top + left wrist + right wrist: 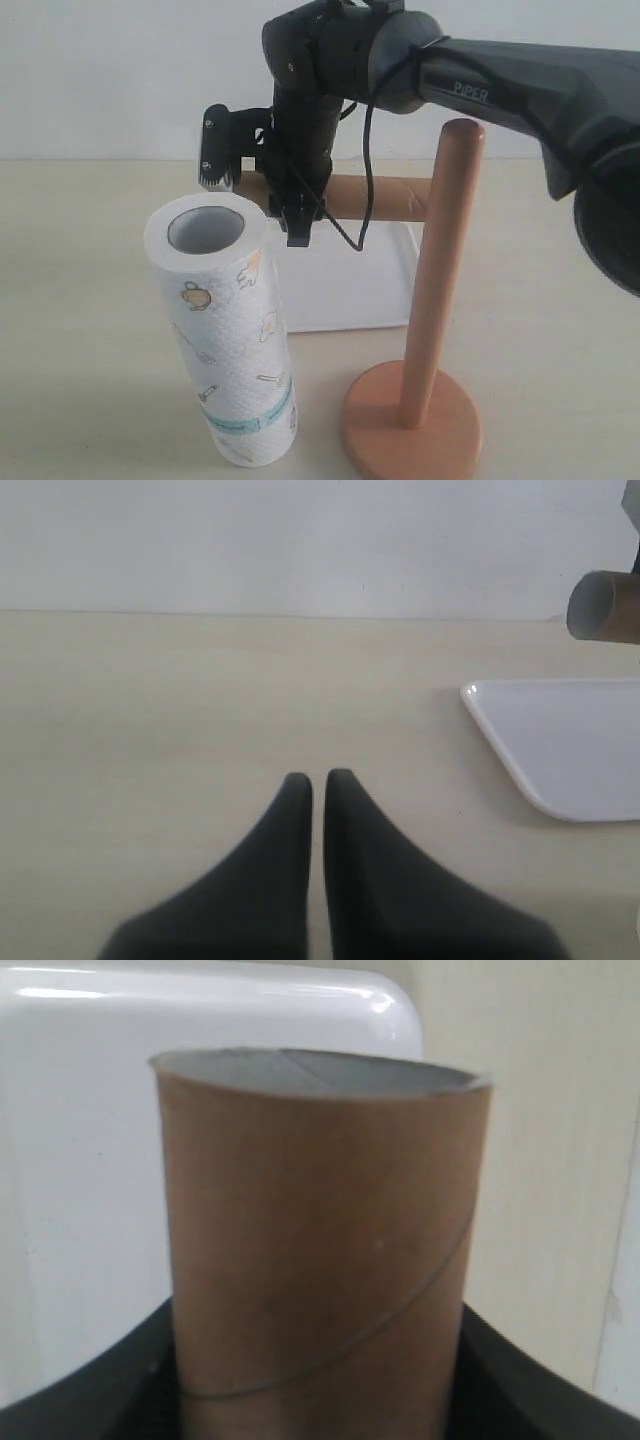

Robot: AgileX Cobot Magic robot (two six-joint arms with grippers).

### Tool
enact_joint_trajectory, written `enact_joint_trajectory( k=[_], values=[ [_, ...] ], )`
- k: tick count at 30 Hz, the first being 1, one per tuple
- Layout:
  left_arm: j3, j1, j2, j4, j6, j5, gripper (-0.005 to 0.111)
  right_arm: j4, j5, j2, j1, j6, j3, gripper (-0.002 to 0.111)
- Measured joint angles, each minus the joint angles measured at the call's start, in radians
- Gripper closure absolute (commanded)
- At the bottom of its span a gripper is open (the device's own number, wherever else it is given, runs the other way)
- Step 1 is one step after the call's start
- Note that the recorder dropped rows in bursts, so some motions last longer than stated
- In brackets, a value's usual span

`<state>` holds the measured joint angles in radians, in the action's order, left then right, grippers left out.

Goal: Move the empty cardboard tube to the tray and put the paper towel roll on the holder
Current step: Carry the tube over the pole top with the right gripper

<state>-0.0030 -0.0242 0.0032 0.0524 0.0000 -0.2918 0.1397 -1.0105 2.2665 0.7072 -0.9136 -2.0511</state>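
Observation:
The empty cardboard tube (385, 195) hangs level in the air above the white tray (370, 290), with my right gripper (290, 205) shut on one end. In the right wrist view the tube (315, 1230) fills the frame between the dark fingers (90, 1390), with the tray (90, 1110) behind it. The paper towel roll (225, 330) stands upright at the front left. The wooden holder (440, 280) stands bare at the front right. My left gripper (318, 777) is shut on nothing over bare table; the tube's end (603, 607) and the tray (570, 740) lie off to its side.
The right arm (520, 90) reaches across the top of the exterior view, just above the holder's pole. The holder's disc base (410, 425) sits close to the roll. A pale wall runs behind the table (80, 300).

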Motion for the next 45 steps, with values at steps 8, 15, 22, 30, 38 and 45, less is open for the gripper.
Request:
enact_joint_trajectory(
  k=[8,15,22,30,38,45],
  values=[
    [0.000,0.000,0.000,0.000,0.000,0.000,0.103,-0.032,0.073,0.037,0.000,-0.002,-0.014,0.108],
    [0.000,0.000,0.000,0.000,0.000,0.000,0.103,-0.048,0.089,0.054,0.000,0.000,-0.022,0.108],
    [0.000,0.000,0.000,0.000,0.000,0.000,0.103,-0.059,0.079,0.059,0.000,0.010,-0.030,0.108],
    [0.000,0.000,0.000,0.000,0.000,0.000,0.103,-0.027,-0.026,0.031,-0.001,0.025,-0.019,0.108],
    [0.000,0.000,0.000,0.000,0.000,0.000,0.103,0.024,-0.045,-0.076,-0.001,0.066,-0.004,0.108],
    [0.000,0.000,0.000,0.000,0.000,0.000,0.103,0.107,-0.072,-0.156,-0.007,0.088,-0.004,0.108]
  ],
)
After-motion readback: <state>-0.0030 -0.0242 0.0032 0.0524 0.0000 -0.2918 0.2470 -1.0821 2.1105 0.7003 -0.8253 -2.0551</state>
